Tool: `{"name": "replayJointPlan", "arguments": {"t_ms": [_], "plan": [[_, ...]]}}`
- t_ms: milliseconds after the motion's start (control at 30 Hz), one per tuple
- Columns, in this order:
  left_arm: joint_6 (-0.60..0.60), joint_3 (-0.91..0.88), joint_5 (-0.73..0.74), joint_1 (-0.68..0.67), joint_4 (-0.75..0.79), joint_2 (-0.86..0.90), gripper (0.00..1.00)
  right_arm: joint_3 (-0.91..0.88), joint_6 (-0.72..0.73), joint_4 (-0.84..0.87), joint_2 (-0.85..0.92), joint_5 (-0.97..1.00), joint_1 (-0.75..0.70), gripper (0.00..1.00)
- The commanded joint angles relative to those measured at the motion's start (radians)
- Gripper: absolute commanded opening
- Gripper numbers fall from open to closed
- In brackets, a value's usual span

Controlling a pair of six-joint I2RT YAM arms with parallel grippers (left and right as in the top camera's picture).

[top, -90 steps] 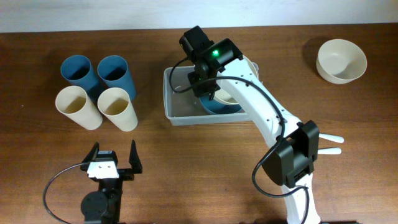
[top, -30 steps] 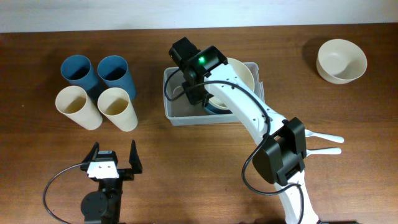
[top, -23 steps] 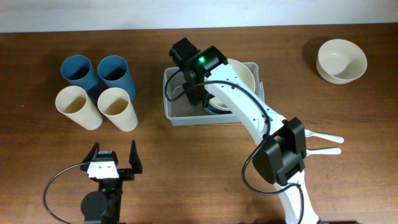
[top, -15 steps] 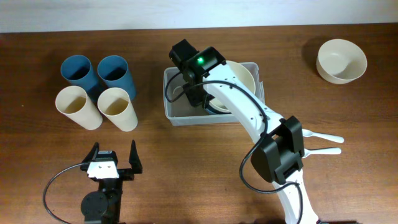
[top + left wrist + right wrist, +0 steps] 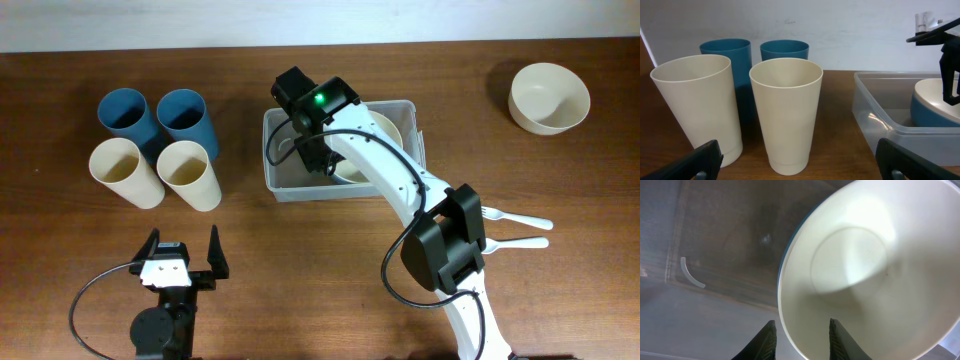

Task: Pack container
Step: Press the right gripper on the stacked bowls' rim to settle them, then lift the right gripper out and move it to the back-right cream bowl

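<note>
Left gripper (image 5: 183,250) sits at the near edge, jaws spread wide, and farther back, mid-table, the right arm stretches over the container (image 5: 280,185), right gripper (image 5: 801,326) pointing down, jaws partly apart astride the cream bowl's (image 5: 865,270) rim, nested in a blue bowl (image 5: 935,112).

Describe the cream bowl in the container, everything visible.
The cream bowl is round, smooth, plastic-looking and empty, with a flat circular base. It sits opening up, nested in a blue bowl, in the half of the clear container farther from the cups. The right gripper fingers straddle its rim, one inside, one outside; whether they clamp it is unclear.
</note>
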Motion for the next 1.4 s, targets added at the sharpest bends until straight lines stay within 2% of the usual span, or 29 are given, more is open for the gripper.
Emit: {"name": "replayJointPlan", "arguments": {"t_ms": [0, 300, 367, 400, 467, 500, 533, 567, 600, 767, 833, 1033, 1100, 1267, 1367], "plan": [[0.012, -0.002, -0.002, 0.006, -0.008, -0.008, 1.00, 0.006, 0.005, 0.001, 0.004, 0.021, 0.006, 0.30], [0.012, -0.002, -0.002, 0.006, -0.008, -0.008, 1.00, 0.007, 0.006, -0.001, 0.003, 0.047, 0.006, 0.30], [0.013, -0.002, -0.002, 0.006, -0.008, -0.008, 1.00, 0.015, 0.006, -0.002, 0.003, 0.060, 0.006, 0.34], [0.012, -0.002, -0.002, 0.006, -0.008, -0.008, 1.00, 0.026, 0.006, -0.008, 0.003, 0.079, 0.006, 0.39], [0.013, -0.002, -0.002, 0.006, -0.008, -0.008, 1.00, 0.073, 0.010, -0.040, -0.002, 0.121, 0.006, 0.57], [0.012, -0.002, -0.002, 0.006, -0.008, -0.008, 1.00, 0.100, 0.010, -0.057, -0.004, 0.130, 0.005, 0.71], [0.012, -0.002, -0.002, 0.006, -0.008, -0.008, 1.00, 0.138, 0.011, -0.081, -0.008, 0.138, 0.003, 0.81], [0.013, -0.002, -0.002, 0.006, -0.008, -0.008, 1.00, 0.187, 0.017, -0.111, -0.010, 0.146, -0.001, 0.97], [0.012, -0.002, -0.002, 0.006, -0.008, -0.008, 1.00, 0.235, 0.026, -0.139, -0.012, 0.153, -0.005, 0.99], [0.012, -0.002, -0.002, 0.006, -0.008, -0.008, 1.00, 0.547, 0.081, -0.334, -0.014, 0.159, -0.090, 0.99], [0.012, -0.002, -0.002, 0.006, -0.008, -0.008, 1.00, 0.618, 0.077, -0.349, -0.023, 0.122, -0.148, 0.99], [0.012, -0.002, -0.002, 0.006, -0.008, -0.008, 1.00, 0.640, 0.123, -0.349, -0.089, -0.001, -0.408, 0.99], [0.013, -0.002, -0.002, 0.006, -0.008, -0.008, 1.00, 0.637, 0.126, -0.349, -0.090, -0.037, -0.517, 0.99], [0.013, -0.002, -0.002, 0.006, -0.008, -0.008, 1.00, 0.582, 0.259, -0.348, -0.089, -0.109, -0.806, 0.99], [0.013, -0.002, -0.002, 0.006, -0.008, -0.008, 1.00, 0.537, 0.270, -0.339, -0.072, -0.210, -0.975, 0.99]]}}
